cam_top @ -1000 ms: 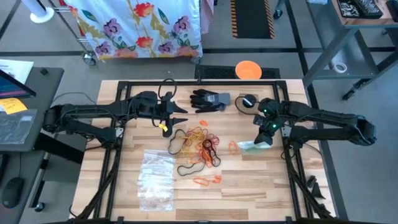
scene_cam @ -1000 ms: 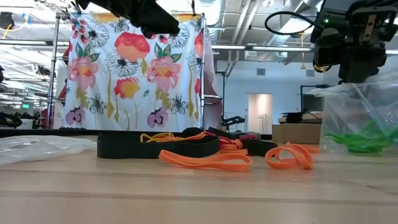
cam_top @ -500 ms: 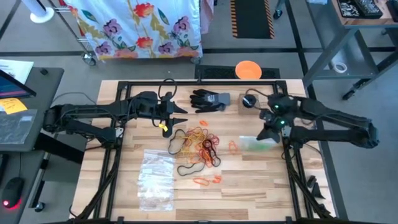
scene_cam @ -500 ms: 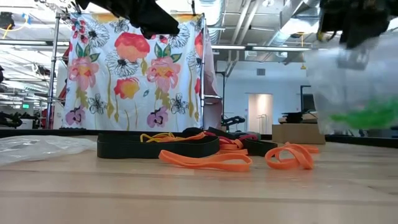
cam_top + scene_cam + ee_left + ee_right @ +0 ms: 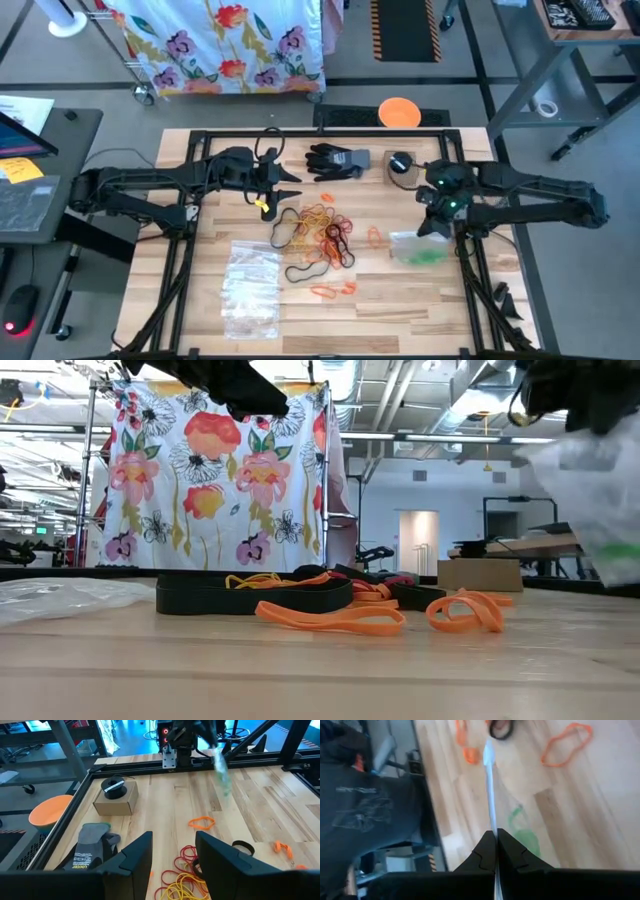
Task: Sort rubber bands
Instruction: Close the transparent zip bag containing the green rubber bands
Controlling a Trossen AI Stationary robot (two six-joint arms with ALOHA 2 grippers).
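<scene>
Here, right hand [image 5: 495, 840] pinching clear bag [image 5: 420, 247] of green bands; left hand [image 5: 172, 851] spread above rubber bands [image 5: 320, 232], glove [image 5: 335, 160] nearby

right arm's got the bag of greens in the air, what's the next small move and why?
Probably lower the clear bag onto bare wood and release it. The right gripper is shut on its top edge, green bands already inside, while the mixed pile remains unsorted. The left gripper hangs open above that pile.

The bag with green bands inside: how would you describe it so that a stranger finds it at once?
Start from the right gripper, on the table's right side. It is shut on the edge of a clear bag, which hangs below it. Unlike the empty bags lying on the left, this one holds green bands.
</scene>
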